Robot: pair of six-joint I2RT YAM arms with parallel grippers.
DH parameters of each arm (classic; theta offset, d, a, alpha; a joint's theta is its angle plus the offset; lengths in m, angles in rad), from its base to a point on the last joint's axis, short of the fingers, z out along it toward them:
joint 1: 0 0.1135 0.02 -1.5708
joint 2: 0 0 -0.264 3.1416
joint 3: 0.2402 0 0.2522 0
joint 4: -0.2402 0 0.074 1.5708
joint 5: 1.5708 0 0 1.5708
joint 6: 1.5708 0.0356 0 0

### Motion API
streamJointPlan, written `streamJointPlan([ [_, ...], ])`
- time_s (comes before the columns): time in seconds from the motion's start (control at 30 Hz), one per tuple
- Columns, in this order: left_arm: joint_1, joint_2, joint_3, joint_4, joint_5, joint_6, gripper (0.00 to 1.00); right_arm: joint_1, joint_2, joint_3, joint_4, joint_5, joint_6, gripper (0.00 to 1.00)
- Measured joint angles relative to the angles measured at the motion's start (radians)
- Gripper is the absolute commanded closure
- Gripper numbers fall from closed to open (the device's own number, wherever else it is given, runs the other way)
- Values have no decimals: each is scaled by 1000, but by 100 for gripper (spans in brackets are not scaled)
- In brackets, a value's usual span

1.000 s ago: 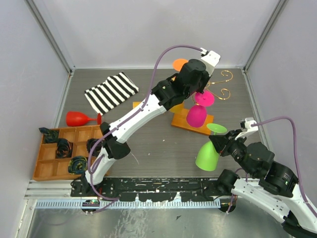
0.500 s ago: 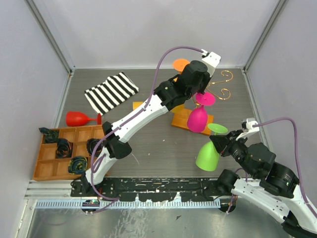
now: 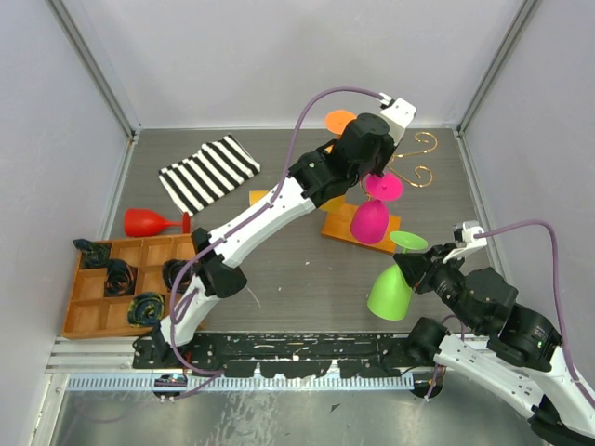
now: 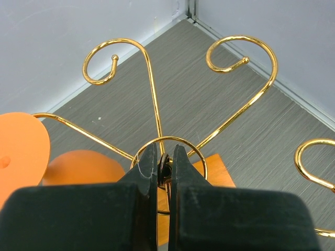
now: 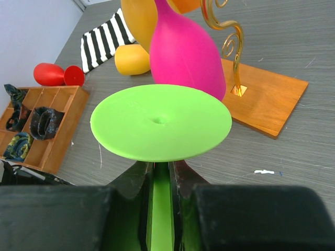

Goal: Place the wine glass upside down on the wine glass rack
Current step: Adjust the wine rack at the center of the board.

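Top view: the left arm reaches across the table (image 3: 279,269) to the wine glass rack (image 3: 359,234) at the far middle; the left gripper (image 3: 376,170) sits just above the round foot of the magenta wine glass (image 3: 369,219), which hangs bowl-down on the rack's gold wires. The right gripper (image 3: 416,268) holds the green wine glass (image 3: 390,292) on the near side of the rack and apart from it, foot uppermost, bowl tilted down and to the left. A red glass (image 3: 149,222) lies on its side at the left, between a striped cloth (image 3: 209,172) and a compartmented tray (image 3: 125,283).

Left wrist view: the left gripper (image 4: 165,154) has its fingers closed on the gold wire at the small ring where the rack's (image 4: 217,170) curled arms meet; an orange glass (image 4: 78,167) hangs at the left.

Right wrist view: the right gripper (image 5: 161,172) clamps the green glass's (image 5: 161,123) stem just under its flat foot; the magenta glass (image 5: 183,52) and the rack's wooden base (image 5: 267,99) lie beyond.
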Motion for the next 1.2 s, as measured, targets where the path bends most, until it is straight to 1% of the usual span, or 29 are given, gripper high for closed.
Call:
streamJointPlan([
  [0.4,1,-23,-8,-34,42,51,100,0,0,0,0,0,0,99],
  [1.2,5,-51,-7,-100,89,82,100,0,0,0,0,0,0,99],
])
